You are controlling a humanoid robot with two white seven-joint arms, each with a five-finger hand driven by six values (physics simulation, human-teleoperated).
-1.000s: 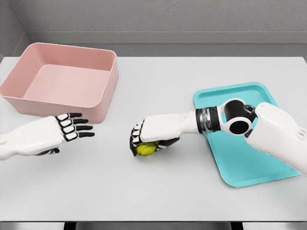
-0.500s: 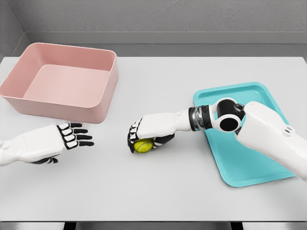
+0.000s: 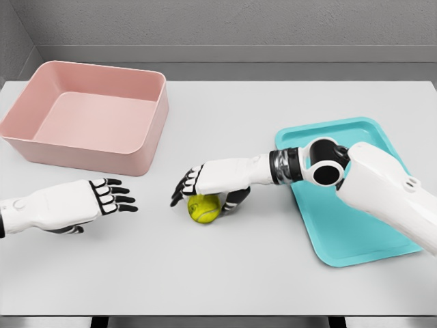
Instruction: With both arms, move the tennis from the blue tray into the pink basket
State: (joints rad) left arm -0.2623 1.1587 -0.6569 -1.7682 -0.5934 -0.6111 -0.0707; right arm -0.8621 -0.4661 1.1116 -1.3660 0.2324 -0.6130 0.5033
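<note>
Right now the right hand sits over the tennis ball with its fingers lifted and fanned out toward the left, the thumb tucked down beside the ball on its right; it looks more like a loosened cover than a clench, and I judge the ball to be resting on the bench rather than held. That is the main risk: a round ball lying free on a flat surface can roll off with the slightest brush from a finger, away from both hands. The left hand waits well apart to the left, palm inward, fingers straight and empty, so the gap between the two is wide enough for the ball to escape. The pink basket stands behind the left hand, and its near wall is tall; a low carry could knock the ball against it. The blue tray, partly under the right arm, holds nothing that I can see.
</note>
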